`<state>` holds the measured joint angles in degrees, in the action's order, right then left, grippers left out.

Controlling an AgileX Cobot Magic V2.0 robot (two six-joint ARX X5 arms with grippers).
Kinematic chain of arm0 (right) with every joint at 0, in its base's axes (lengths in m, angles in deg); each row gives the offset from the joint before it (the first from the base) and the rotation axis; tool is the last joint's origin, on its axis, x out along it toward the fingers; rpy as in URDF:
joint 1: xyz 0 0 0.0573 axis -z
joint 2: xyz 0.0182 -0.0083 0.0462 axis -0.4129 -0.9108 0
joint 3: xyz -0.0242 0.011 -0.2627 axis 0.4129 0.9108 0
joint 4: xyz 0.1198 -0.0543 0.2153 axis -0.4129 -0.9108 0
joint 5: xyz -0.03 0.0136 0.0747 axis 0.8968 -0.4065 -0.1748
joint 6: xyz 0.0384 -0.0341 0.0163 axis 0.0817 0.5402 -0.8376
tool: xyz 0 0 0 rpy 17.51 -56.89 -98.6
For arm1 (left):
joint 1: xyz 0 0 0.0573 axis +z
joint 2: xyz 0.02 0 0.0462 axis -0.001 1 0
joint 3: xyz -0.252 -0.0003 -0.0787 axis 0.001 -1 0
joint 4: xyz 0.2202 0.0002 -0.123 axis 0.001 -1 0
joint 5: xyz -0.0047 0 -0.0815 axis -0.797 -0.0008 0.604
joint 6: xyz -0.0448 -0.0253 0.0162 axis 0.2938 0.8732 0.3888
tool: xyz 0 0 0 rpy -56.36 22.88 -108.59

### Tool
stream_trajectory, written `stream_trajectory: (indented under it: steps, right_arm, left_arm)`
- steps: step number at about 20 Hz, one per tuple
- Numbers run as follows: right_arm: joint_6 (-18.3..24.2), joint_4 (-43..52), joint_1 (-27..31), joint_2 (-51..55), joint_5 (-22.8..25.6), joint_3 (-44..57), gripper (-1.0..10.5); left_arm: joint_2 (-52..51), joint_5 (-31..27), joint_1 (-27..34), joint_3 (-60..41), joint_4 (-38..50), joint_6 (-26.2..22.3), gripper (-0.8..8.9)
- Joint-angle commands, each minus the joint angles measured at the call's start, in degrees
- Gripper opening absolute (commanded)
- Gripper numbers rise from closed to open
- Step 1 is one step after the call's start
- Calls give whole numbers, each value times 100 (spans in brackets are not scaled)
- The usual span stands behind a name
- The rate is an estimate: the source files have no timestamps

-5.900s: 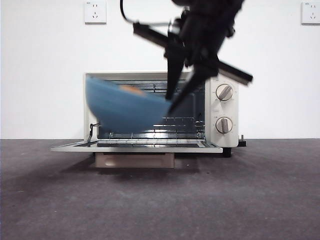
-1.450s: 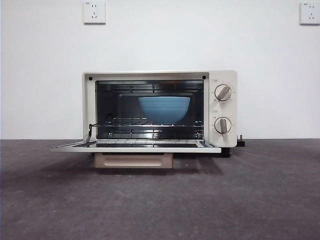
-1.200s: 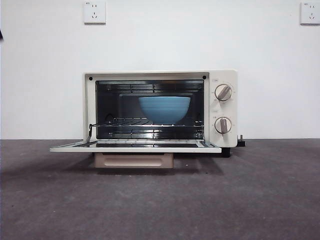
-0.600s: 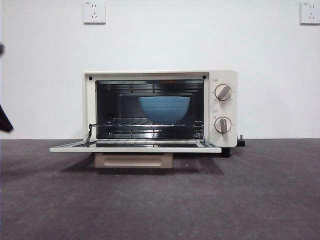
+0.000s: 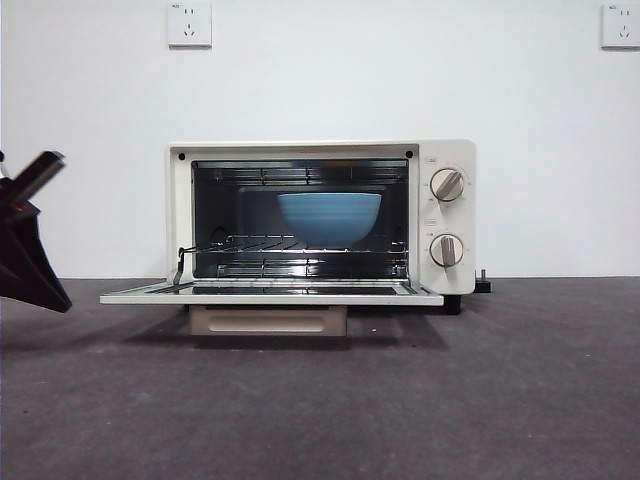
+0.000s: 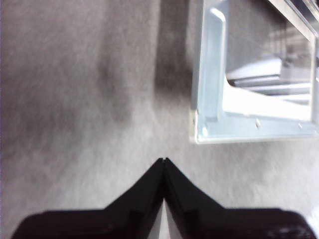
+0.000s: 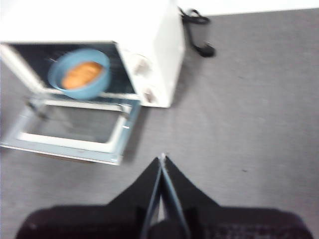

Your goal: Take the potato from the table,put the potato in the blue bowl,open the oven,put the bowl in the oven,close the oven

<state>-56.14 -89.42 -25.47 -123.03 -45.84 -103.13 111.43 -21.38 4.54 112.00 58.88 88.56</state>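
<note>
The cream oven (image 5: 445,160) stands with its door (image 5: 270,296) folded down flat. The blue bowl (image 5: 329,218) sits on the wire rack inside. From above, the right wrist view shows the orange-brown potato (image 7: 82,74) lying in the bowl (image 7: 57,74). My left gripper (image 5: 58,298) is shut and low over the table (image 5: 320,400) at the left edge, just off the door's left corner (image 6: 209,124). Its tips (image 6: 163,160) touch nothing. My right gripper (image 7: 162,157) is shut and empty, high above the table in front of the oven (image 7: 99,20).
The beige bar handle (image 5: 267,321) hangs under the door's front edge. Two knobs (image 5: 447,185) are on the oven's right panel. A black power cable and plug (image 7: 199,30) lie beside the oven's knob side. Two wall sockets (image 5: 190,24) are behind.
The arm that carried the bowl into the oven has left the front view, and the bowl rests on the rack. My left gripper has come in from the left edge toward the door.
</note>
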Motion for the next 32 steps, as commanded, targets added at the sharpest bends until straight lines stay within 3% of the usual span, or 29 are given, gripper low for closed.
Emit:
stream_trajectory:
  steps: [1, 7, 21, 32]
  right_arm:
    - [-402, 33, 0, 114, -227, 31, -12]
    - [-673, 33, 0, 348, -710, 26, -12]
    - [-671, 33, -2, 348, -710, 26, -12]
    - [-673, 31, -2, 348, -713, 26, -12]
  left_arm:
    - [109, -271, -164, -28, 151, 437, -8]
    - [175, -402, -350, -28, 684, 1145, -7]
    - [570, -122, -461, -13, 914, 1202, -7]
    - [568, 715, -529, -11, 1281, 1552, -7]
